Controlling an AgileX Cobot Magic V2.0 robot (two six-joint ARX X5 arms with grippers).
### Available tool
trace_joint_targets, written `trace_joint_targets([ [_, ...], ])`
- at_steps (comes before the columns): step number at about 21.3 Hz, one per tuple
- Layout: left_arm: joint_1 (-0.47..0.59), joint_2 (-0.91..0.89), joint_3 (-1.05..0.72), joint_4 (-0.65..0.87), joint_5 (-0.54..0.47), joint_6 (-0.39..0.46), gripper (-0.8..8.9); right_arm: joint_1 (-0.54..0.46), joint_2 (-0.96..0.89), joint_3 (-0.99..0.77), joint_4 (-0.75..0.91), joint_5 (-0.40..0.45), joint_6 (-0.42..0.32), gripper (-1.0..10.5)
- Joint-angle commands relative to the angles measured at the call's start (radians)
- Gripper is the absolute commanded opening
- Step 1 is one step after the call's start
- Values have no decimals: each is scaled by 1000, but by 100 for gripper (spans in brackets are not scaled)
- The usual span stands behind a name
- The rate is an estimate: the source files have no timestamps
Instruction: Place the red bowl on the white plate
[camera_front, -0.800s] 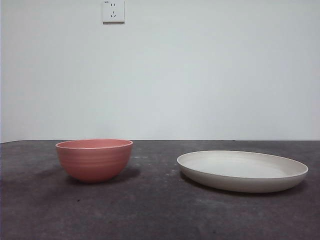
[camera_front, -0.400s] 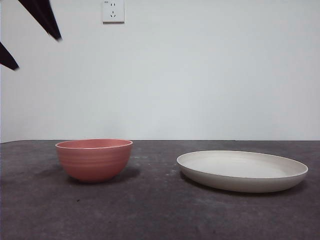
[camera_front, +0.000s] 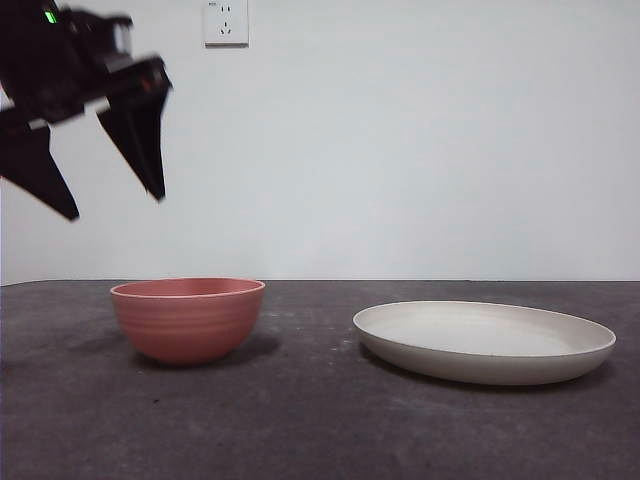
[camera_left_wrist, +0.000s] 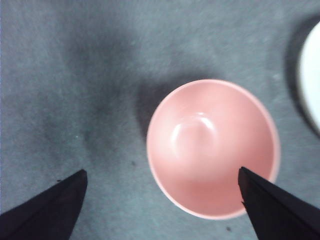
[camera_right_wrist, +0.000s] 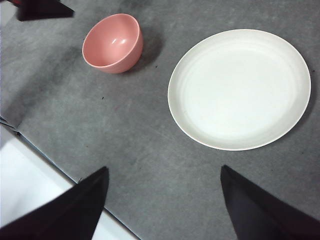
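Observation:
The red bowl (camera_front: 188, 319) stands upright and empty on the dark table, left of the white plate (camera_front: 485, 341). My left gripper (camera_front: 112, 205) is open and hangs high above the bowl's left side. In the left wrist view the bowl (camera_left_wrist: 212, 147) lies below the open gripper (camera_left_wrist: 162, 175), one jaw tip over its rim. My right gripper (camera_right_wrist: 165, 172) is open and empty, well above the table, looking down on the bowl (camera_right_wrist: 112, 43) and the empty plate (camera_right_wrist: 240, 88).
The dark grey table (camera_front: 300, 420) carries only the bowl and plate. Its edge (camera_right_wrist: 45, 160) shows in the right wrist view. A white wall with a socket (camera_front: 227, 22) stands behind.
The left arm has come down from the top left corner into view, its open jaws now lower and nearer the bowl. Bowl and plate have not moved.

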Motion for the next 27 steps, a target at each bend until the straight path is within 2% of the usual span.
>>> trace_joint_targets([
  [1,-6,68,21,27,-13,20,485,4,8,18,10,0,-8,355],
  [3,-6,116,21,44,-14,26,458,4,8,18,10,0,-8,355],
  [9,-8,213,21,71,-34,34,457,4,8,18,10,0,-8,355],
  [13,-12,222,21,89,-43,33,301,4,8,18,10,0,-8,355],
  [22,-15,248,21,87,-43,16,298,4,8,18,10,0,-8,355],
  [23,-18,248,21,91,-43,16,268,4,8,18,10,0,-8,355],
  [27,-21,248,21,101,-43,15,47,4,8,18,10,0,-8,355],
])
